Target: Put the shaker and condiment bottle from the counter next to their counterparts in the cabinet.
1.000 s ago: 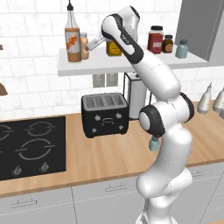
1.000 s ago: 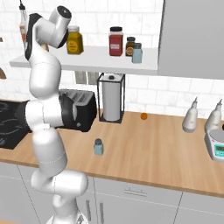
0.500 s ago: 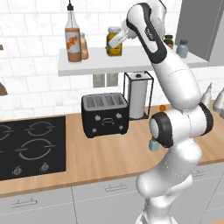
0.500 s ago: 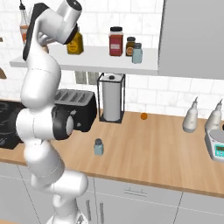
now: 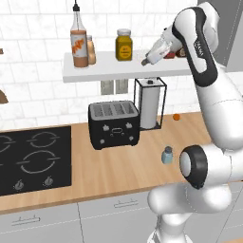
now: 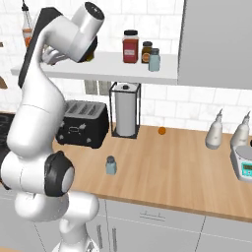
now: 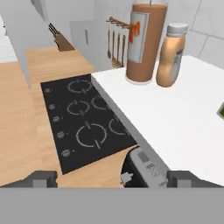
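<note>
While the gripper (image 5: pixel 144 61) hangs released and empty over the cabinet (image 5: pixel 118 71) shelf, the condiment bottle (image 5: pixel 90 50) stands just right of the tall bottle (image 5: pixel 79 42).

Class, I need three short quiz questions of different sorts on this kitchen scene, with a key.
1. True or false: the condiment bottle stands on the cabinet beside the tall bottle.
2. Where is the shaker? A) on the counter B) in the claw C) on the toaster
3. Fill in: the claw's jaws are ____.

Key: 1 true; 2 A; 3 open
</note>
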You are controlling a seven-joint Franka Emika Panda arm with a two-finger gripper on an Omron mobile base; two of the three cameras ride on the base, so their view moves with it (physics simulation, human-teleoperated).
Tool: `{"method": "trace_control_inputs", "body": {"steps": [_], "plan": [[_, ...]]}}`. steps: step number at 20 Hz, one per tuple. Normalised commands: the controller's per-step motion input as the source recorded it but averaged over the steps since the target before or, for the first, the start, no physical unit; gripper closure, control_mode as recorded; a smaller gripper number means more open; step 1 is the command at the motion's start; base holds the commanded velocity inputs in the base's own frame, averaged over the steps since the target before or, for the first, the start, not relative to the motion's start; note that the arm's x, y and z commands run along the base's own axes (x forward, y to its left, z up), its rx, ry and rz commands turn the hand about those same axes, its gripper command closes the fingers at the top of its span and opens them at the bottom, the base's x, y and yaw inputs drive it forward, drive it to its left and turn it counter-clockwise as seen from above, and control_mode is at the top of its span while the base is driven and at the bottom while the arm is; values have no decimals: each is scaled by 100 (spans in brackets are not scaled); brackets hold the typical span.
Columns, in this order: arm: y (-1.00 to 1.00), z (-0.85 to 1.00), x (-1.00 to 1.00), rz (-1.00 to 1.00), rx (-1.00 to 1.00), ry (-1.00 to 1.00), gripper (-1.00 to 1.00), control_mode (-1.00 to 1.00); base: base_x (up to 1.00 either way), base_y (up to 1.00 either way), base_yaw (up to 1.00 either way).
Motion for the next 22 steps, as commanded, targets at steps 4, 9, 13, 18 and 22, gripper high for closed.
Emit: {"method": "trace_control_inputs", "body": {"steps": [4, 9, 13, 18, 22], "plan": [[0, -69, -100, -27, 0, 0, -100, -100, 0, 0, 0], [22, -86, -99, -62, 6, -17, -100, -100, 0, 0, 0], [15, -100, -67, -80, 6, -16, -100, -100, 0, 0, 0], [7, -100, 6, -94, 0, -12, -100, -100, 0, 0, 0], [12, -100, 43, -97, 2, 0, -100, -100, 0, 0, 0]]}}
